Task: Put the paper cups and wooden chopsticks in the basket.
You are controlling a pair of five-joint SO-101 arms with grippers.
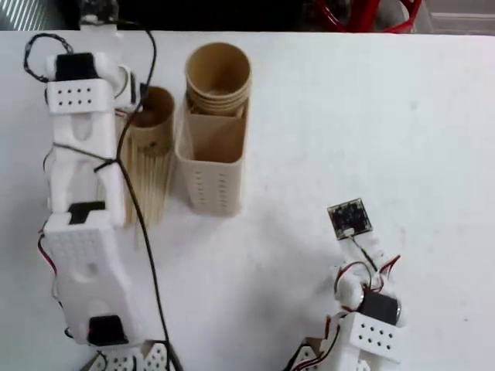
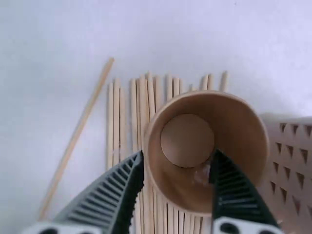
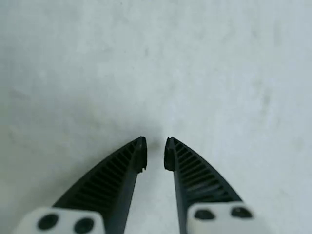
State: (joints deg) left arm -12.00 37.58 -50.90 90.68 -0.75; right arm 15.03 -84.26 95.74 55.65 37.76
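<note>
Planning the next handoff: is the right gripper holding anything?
No, the right gripper has its jaws nearly touching with nothing between them, above the bare table.

Overhead camera, two close wrist cameras

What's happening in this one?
The left arm's pincer is open around the near wall of a paper cup over the row of wooden chopsticks, beside the basket. A stack of cups already stands in the basket. The right pincer hangs over bare table, holding nothing.
</note>
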